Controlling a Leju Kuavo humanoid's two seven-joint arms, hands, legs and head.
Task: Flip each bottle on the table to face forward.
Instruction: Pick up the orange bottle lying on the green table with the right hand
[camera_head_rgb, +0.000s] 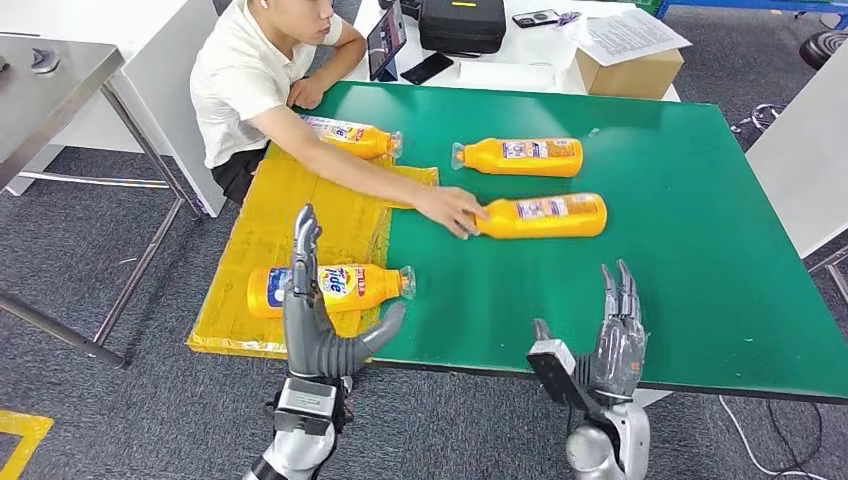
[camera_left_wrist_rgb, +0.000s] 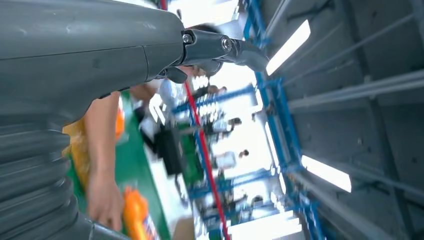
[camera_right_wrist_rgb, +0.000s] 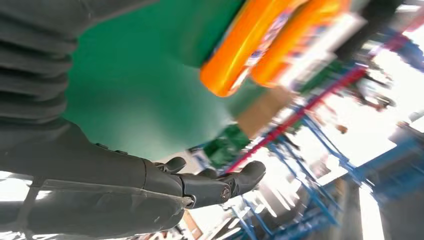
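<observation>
Both robot hands hang at the near edge of the green surface (camera_head_rgb: 700, 250), left robot hand (camera_head_rgb: 318, 320) and right robot hand (camera_head_rgb: 605, 345), each with fingers spread and holding nothing. Just beyond the left robot hand, the nearest bottle (camera_head_rgb: 330, 288) lies on its side on yellow sheeting (camera_head_rgb: 260, 220). Three more bottles lie farther back: one (camera_head_rgb: 350, 136) at the sheeting's far end, one (camera_head_rgb: 518, 157) mid-surface, and one (camera_head_rgb: 540, 216) touched by a person's hand (camera_head_rgb: 450, 210).

I see four orange plastic detergent bottles (camera_head_rgb: 330, 288) lying on their sides, two on the green table (camera_head_rgb: 700, 250), two on yellow sheeting.
</observation>
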